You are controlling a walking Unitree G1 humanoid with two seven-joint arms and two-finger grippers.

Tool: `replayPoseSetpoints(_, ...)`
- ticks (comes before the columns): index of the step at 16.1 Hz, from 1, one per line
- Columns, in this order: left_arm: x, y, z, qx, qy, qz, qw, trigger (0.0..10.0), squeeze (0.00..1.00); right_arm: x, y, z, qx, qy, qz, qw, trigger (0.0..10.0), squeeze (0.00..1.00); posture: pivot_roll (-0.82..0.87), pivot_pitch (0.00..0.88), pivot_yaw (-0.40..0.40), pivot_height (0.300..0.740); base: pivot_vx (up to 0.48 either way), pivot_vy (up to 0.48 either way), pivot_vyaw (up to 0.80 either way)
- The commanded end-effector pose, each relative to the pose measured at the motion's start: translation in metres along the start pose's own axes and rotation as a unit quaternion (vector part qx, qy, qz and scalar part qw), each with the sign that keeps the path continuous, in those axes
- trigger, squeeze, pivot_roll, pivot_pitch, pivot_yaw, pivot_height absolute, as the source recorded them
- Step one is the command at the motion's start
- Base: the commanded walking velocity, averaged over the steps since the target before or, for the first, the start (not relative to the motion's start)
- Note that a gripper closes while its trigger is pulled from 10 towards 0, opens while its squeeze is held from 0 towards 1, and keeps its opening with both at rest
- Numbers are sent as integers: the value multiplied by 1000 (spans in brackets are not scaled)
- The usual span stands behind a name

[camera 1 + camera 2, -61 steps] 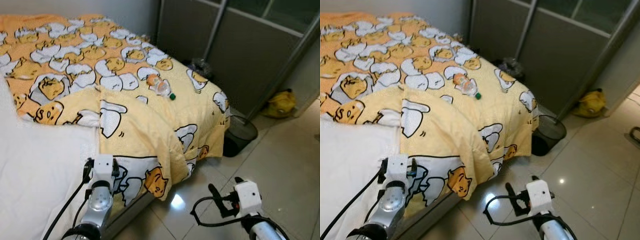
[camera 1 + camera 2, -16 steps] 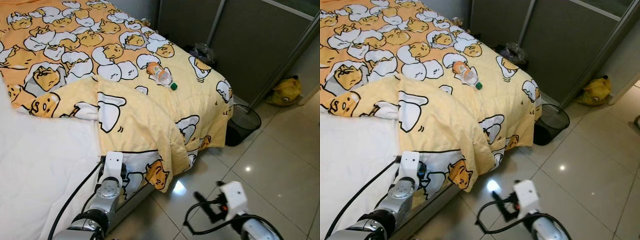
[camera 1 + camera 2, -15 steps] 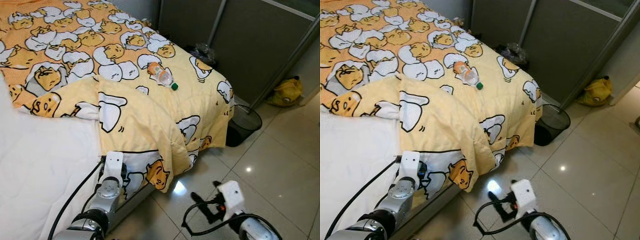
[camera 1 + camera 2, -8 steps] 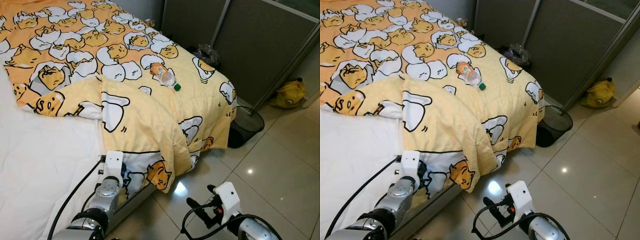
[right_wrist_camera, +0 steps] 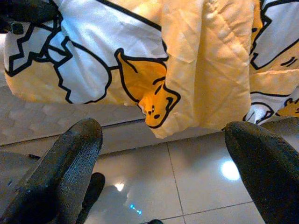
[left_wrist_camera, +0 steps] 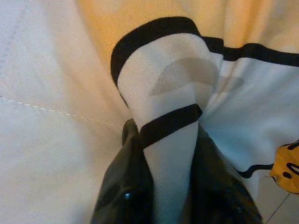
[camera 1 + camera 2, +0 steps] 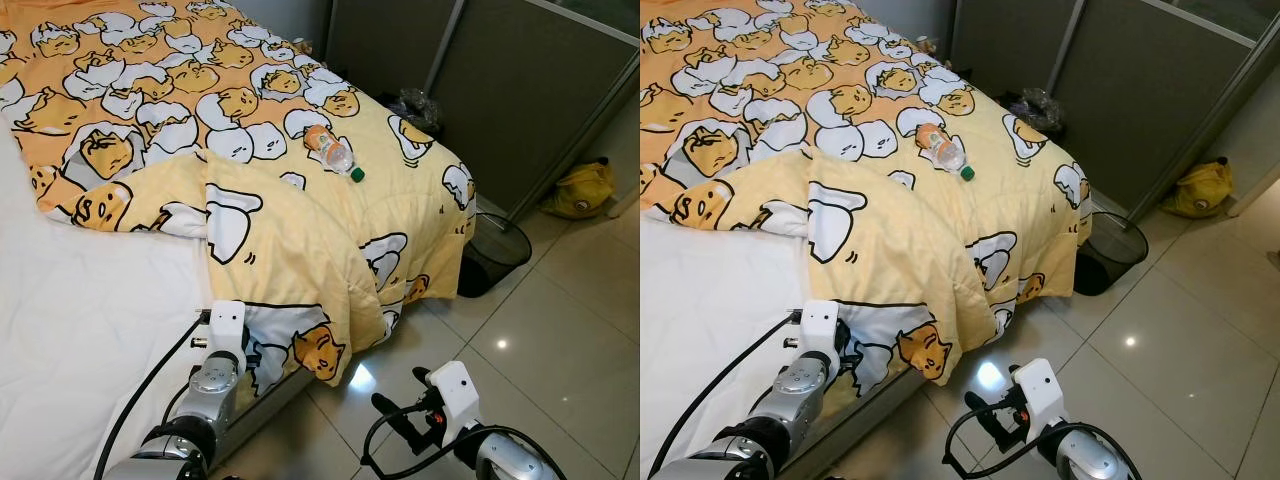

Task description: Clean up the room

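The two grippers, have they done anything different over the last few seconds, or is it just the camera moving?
Mostly the camera moved. The right gripper has sunk lower in the head views and now hangs open over the floor tiles. The left gripper stays shut on a fold of the yellow quilt at the bed's edge. The bottle still lies on the quilt, the bin beside the bed.

Bright, even indoor light; sharp head views. Lamp glare spots shine on the glossy floor (image 7: 560, 330). Left wrist close-up is soft, slightly blurred.
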State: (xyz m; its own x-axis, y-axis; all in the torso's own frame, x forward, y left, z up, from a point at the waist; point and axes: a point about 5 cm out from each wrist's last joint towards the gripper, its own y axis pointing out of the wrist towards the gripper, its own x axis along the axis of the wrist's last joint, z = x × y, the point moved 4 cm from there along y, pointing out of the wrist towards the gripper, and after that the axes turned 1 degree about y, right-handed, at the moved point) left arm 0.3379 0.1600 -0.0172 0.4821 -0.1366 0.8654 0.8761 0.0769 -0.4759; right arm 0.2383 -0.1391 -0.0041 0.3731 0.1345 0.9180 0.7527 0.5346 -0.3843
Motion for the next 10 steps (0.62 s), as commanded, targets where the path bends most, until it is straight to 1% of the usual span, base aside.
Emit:
replayPoseSetpoints(1, -25, -8, -26, -55, 3, 43, 998, 0, 0, -2, -5, -3, -1, 2, 5, 1000, 10000, 0, 30, 146, -116, 740, 0, 0, 0)
replayPoseSetpoints(2, -29, -10, -27, -70, 14, 45, 996, 0, 0, -3, -5, -1, 2, 2, 7, 1000, 10000, 0, 31, 140, -114, 740, 0, 0, 0)
replayPoseSetpoints(3, -36, -12, -28, -90, 34, 49, 994, 0, 0, -2, -4, 0, 4, 1, 6, 1000, 10000, 0, 37, 127, -109, 740, 0, 0, 0)
replayPoseSetpoints(4, -40, -13, -26, -96, 47, 51, 993, 0, 0, -2, -2, 0, 4, 1, 5, 1000, 10000, 0, 42, 123, -104, 740, 0, 0, 0)
replayPoseSetpoints(5, -42, -14, -22, -97, 46, 54, 993, 10000, 0, -1, -1, 0, 4, 2, 5, 1000, 10000, 0, 47, 117, -102, 740, 0, 0, 0)
replayPoseSetpoints(6, -42, -14, -17, -93, 53, 50, 993, 10000, 0, -1, -1, -1, 2, 2, 4, 1000, 10000, 0, 47, 117, -102, 740, 0, 0, 0)
replayPoseSetpoints(7, -41, -14, -16, -92, 56, 46, 993, 10000, 0, -1, -1, -1, 2, 2, 5, 1000, 10000, 0, 54, 114, -100, 740, 0, 0, 0)
replayPoseSetpoints(8, -38, -14, -15, -93, 60, 29, 993, 10000, 0, -2, 0, -1, 2, 3, 5, 1000, 10000, 0, 62, 110, -99, 740, 0, 0, 0)
replayPoseSetpoints(9, -37, -14, -15, -96, 56, 23, 994, 10000, 0, -2, 0, -1, 2, 2, 6, 1000, 10000, 0, 62, 110, -99, 740, 0, 0, 0)
replayPoseSetpoints(10, -39, -16, -18, -104, 56, 23, 993, 10000, 0, -3, 1, 0, 4, 2, 7, 1000, 10000, 0, 68, 103, -99, 740, -259, 0, 0)
